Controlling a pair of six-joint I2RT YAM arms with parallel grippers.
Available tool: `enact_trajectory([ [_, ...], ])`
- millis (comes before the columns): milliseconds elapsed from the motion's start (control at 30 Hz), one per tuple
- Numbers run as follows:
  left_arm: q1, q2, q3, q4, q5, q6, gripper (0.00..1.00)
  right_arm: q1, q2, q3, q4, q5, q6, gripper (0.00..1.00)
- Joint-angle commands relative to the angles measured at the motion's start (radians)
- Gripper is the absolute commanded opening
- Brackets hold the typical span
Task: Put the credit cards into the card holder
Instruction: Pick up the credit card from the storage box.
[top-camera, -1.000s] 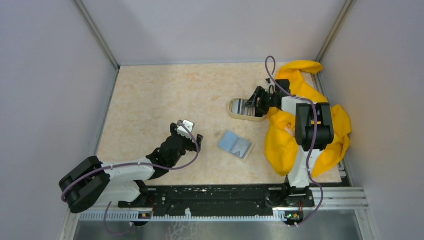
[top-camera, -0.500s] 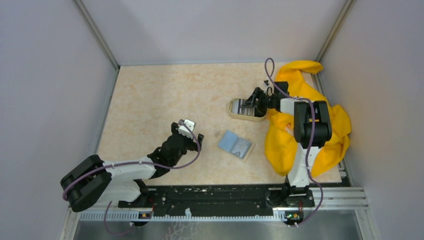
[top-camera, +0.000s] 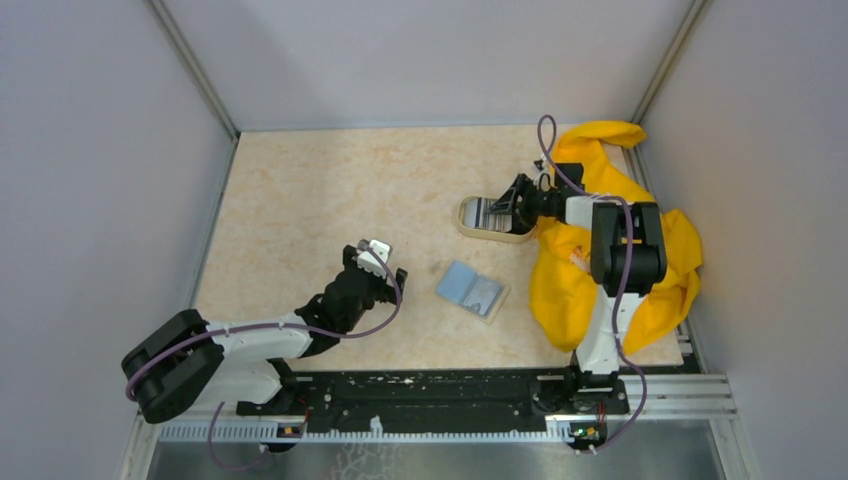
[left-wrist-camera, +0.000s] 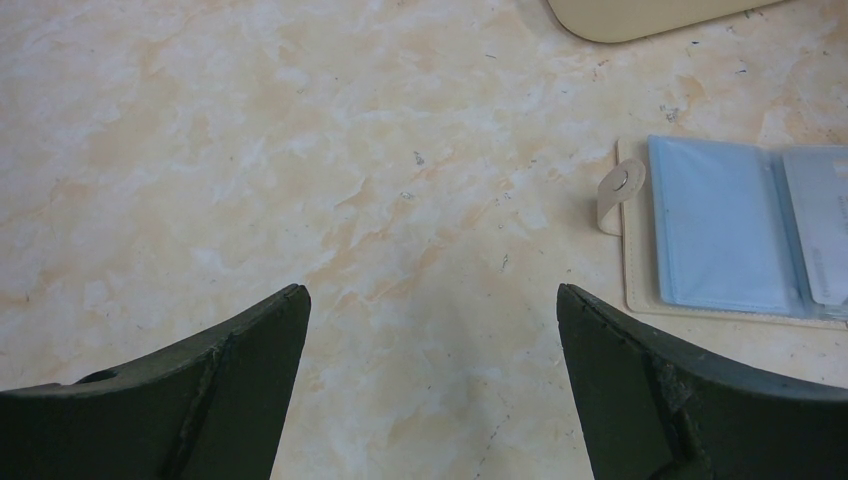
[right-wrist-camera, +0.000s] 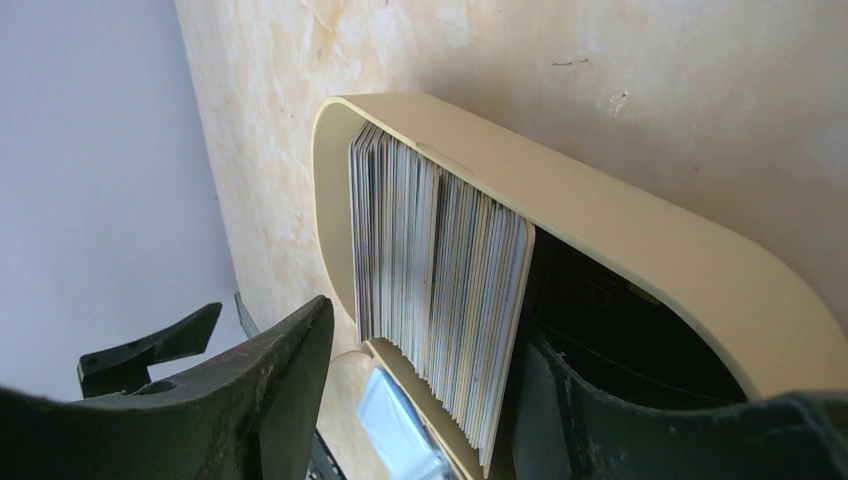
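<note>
Beige dish (top-camera: 465, 215) sits at 2 o'clock from table (top-camera: 330, 190) centre. The credit cards (top-camera: 483, 213) stand in it on edge, packed tight.

**Risks (judgement)**
- Cards (right-wrist-camera: 430, 280) are pressed face to face. A closing pinch could take a thick wad rather than one card, and a wad would likely not slide into a sleeve.
- One finger reaches inside the dish (right-wrist-camera: 640, 240), close to its wall. A sideways push there could slide or tip the dish and fan the stack.
- Card holder (top-camera: 472, 290) lies open at 5 o'clock, light blue sleeves up, with nothing pinning it. It may skate when a card is pushed in.
- Yellow cloth (top-camera: 560, 290) lies under the right arm at 3 o'clock; a snag is possible on withdrawal.

**Pose**
- Right gripper (top-camera: 505, 210) reaches low into the dish from its 3 o'clock end. In the wrist view the right gripper (right-wrist-camera: 425, 330) has its jaws parted on either side of the stack; no card is lifted, and contact cannot be told.
- Left gripper (top-camera: 385, 262) hangs at 8 o'clock, forearm low, jaws spread wide and empty. From the left gripper (left-wrist-camera: 430, 300), the card holder (left-wrist-camera: 720, 230) lies between 3 and 4 o'clock, apart from it.
</note>
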Motion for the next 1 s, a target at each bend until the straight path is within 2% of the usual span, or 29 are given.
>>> enact_trajectory([
  [0,0.002,-0.003,0.021,0.008,0.007,0.009,0.99,-0.011,-0.069,-0.001,0.038,-0.065,0.012,0.59],
  [500,0.002,-0.006,0.018,0.01,0.007,0.01,0.99,-0.062,-0.104,0.01,-0.047,-0.019,-0.042,0.58],
  [967,0.003,-0.002,0.022,0.009,0.007,0.01,0.99,-0.104,-0.122,0.023,-0.122,0.049,-0.086,0.53],
])
